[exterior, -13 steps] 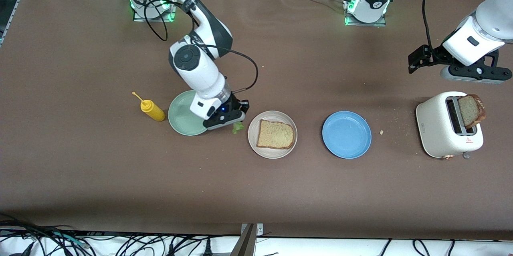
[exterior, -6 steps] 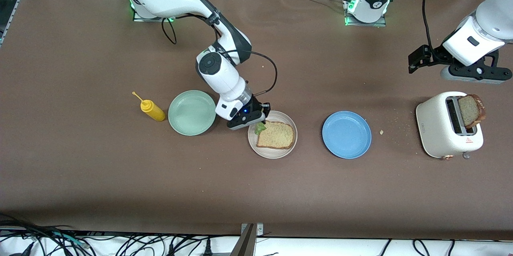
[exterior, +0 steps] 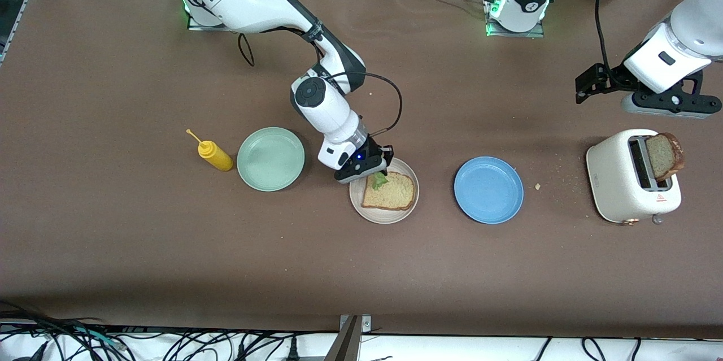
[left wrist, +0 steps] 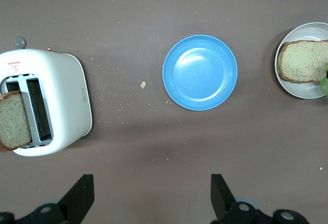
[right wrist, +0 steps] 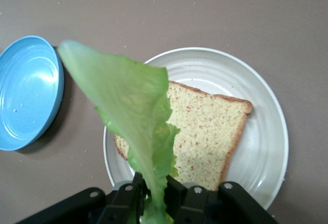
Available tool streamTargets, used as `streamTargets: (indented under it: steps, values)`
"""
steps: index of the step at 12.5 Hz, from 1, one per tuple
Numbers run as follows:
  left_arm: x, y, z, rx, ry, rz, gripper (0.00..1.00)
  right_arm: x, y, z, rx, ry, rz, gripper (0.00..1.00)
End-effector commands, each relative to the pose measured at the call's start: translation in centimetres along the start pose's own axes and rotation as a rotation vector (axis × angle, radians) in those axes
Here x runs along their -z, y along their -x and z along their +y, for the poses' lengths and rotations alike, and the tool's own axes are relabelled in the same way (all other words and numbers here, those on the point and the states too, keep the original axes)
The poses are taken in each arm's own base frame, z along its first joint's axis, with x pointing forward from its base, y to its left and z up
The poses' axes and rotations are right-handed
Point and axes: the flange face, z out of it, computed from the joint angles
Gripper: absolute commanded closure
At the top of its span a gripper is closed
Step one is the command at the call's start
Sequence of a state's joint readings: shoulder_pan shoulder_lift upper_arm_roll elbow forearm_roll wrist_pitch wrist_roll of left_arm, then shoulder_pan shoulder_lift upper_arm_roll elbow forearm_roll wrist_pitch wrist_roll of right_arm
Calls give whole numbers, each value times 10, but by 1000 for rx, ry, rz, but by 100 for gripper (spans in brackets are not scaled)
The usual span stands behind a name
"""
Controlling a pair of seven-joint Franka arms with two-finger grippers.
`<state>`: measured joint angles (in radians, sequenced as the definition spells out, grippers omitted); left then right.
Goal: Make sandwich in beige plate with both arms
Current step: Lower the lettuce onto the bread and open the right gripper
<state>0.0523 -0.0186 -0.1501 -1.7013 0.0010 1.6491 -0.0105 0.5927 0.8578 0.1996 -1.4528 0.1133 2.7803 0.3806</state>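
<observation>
lettuce (right wrist: 134, 116) pinched by right gripper (exterior: 377, 172) | held over bread (exterior: 390, 191) on beige plate (exterior: 357, 203) | left gripper (left wrist: 151, 201) spread, parked over toaster (exterior: 618, 180)

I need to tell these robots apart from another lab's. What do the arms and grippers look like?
Both arms are glossy white with rounded jointed segments and dark grey joint bands. The right arm has a black round cap and looping black cables. The left arm trails a black cable. The right gripper and left gripper are black and two-fingered.

Bread slice (exterior: 388, 191) on plate (exterior: 357, 198), lettuce (exterior: 379, 180) above.
</observation>
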Motion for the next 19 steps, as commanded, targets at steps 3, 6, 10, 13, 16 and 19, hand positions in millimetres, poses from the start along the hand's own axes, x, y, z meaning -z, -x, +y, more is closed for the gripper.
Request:
streamTargets:
  steps: [3,6,10,13,16,19]
  values:
    - [1,2,-3,-6,-24,-3,0,-20,5,-4,-7,-24,29,100]
    - [1,2,-2,-8,-24,-3,0,-27,10,-2,4,-26,35,100]
    - [1,2,-2,-8,-24,-3,0,-25,2,9,18,-10,58,85]
    - [-1,1,-3,-6,-24,-6,0,-24,0,12,23,-9,67,66]
    - [0,1,-3,-5,-24,-5,0,-24,-1,11,53,-9,72,54]
    - [0,1,-2,-8,-24,-5,0,-22,-3,12,54,-13,82,47]
